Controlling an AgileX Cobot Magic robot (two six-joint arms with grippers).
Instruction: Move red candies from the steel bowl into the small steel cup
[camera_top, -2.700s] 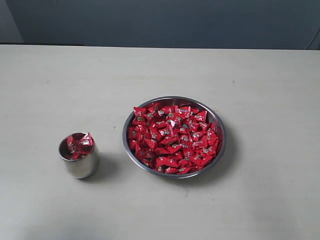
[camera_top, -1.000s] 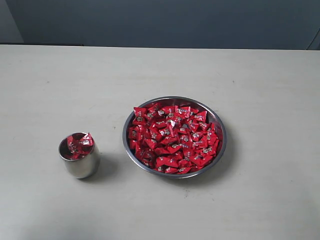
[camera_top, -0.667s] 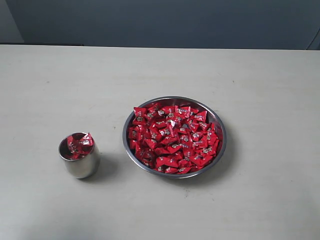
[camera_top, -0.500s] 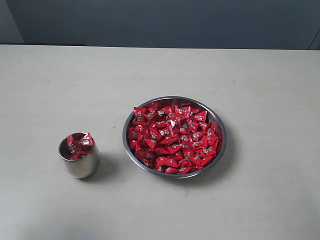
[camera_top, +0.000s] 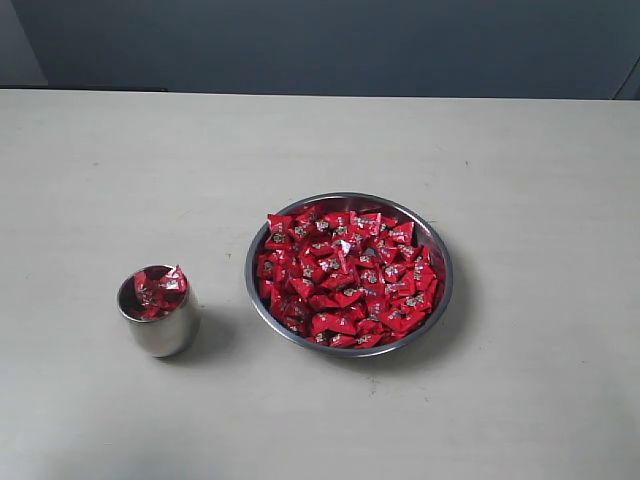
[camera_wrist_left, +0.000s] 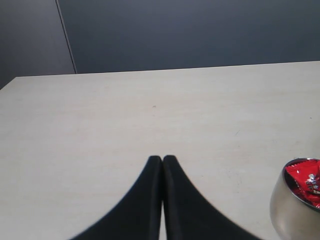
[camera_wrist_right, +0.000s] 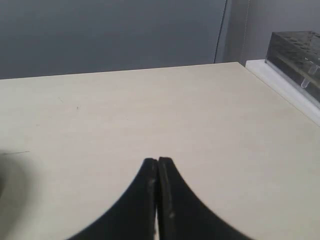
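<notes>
A few shiny red-wrapped candies (camera_top: 157, 290) lie in the small polished steel cup (camera_top: 165, 338), which stands on the pale table (camera_top: 300, 140) near the wide shallow steel bowl (camera_top: 345, 197), to its left in the exterior view. The bowl is heaped full, but the job seems done. The left pincer (camera_wrist_left: 162, 159) and right pincer (camera_wrist_right: 157, 161) are closed tight, empty, off the bowl. Nothing on the table has shifted since the earlier frames.

Red candies (camera_top: 345, 280) — print illegible
</notes>
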